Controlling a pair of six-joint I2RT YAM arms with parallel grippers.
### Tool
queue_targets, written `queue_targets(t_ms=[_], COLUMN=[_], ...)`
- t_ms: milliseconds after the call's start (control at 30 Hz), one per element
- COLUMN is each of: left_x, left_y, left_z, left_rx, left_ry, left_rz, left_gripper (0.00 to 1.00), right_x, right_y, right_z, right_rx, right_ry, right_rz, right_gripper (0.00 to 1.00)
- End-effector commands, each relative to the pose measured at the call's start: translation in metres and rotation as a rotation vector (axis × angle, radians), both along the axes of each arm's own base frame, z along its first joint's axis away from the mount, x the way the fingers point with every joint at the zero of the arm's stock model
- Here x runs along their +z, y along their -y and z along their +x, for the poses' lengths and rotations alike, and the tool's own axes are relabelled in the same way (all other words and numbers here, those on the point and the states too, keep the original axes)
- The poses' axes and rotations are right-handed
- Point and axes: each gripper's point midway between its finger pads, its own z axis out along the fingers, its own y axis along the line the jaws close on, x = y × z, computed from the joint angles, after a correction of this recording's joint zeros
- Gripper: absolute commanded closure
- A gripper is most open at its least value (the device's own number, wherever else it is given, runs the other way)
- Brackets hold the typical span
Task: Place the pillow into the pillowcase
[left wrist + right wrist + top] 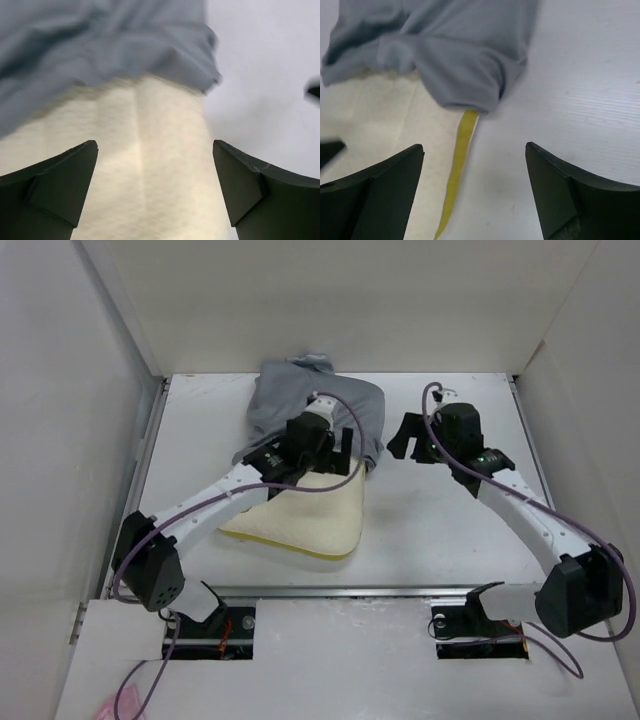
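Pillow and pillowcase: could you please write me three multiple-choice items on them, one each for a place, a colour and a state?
1. Where does the pillowcase sit on the pillow?
A. Over its far end.
B. Over its near end.
C. Apart from it, not touching.

2. What colour is the pillow's side edge?
A. Red.
B. Yellow.
C. Blue.

3. How does the left pincer stand?
A. Shut on the pillowcase.
B. Shut on the pillow.
C. Open, gripping nothing.

Answers:
1 A: in the top view the grey cloth covers the pillow's upper, farther end.
2 B: the right wrist view shows a yellow strip running along the edge.
3 C: its jaws stand wide apart above the pillow.
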Motion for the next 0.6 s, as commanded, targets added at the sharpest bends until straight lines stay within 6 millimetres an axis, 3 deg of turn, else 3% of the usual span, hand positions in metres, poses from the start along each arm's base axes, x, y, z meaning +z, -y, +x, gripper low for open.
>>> queue_targets(t_ms=[0,167,200,267,300,367,400,433,467,500,567], left_x=[-0.041,-0.097,-0.122,-0.137,-0.161,-0.175,-0.190,-0.195,-0.196,-0.196,-0.186], left_y=[0.042,0.060,0.058,0.047,0.045,0.039,0.037,0.037,0.041,0.033,0.029], left_z=[-0.052,-0.075,-0.073,-0.063,-0.064,-0.058,-0.057,-0.057,-0.055,-0.049,-0.044], left_rx=[-0.238,-0.249,-0.219,-0.127,-0.091,-0.049,-0.034,-0.034,-0.025,0.024,0.054], left_ry=[-0.110,-0.249,-0.299,-0.322,-0.360,-0.376,-0.394,-0.405,-0.405,-0.396,-0.366], left_rz=[0.054,0.154,0.208,0.300,0.355,0.425,0.455,0.470,0.458,0.477,0.479], left_gripper=[0.00,0.00,0.00,0.00,0.00,0.00,0.07,0.33,0.74,1.00,1.00], right_x=[0.007,-0.002,-0.008,-0.022,-0.032,-0.041,-0.050,-0.054,-0.062,-0.066,-0.068], right_y=[0.031,0.042,0.039,0.036,0.035,0.026,0.023,0.021,0.017,0.015,0.000], right_z=[0.007,0.011,0.011,0.014,0.013,0.014,0.015,0.016,0.014,0.023,0.023], right_rx=[-0.120,-0.146,-0.130,-0.117,-0.109,-0.046,-0.028,-0.008,0.032,0.044,0.148], right_ry=[-0.013,-0.031,-0.050,-0.073,-0.089,-0.087,-0.095,-0.090,-0.089,-0.056,-0.024], right_rz=[-0.041,-0.056,-0.053,-0.064,-0.064,-0.054,-0.059,-0.061,-0.059,-0.066,-0.044], right_gripper=[0.12,0.12,0.12,0.12,0.12,0.12,0.12,0.12,0.12,0.13,0.15])
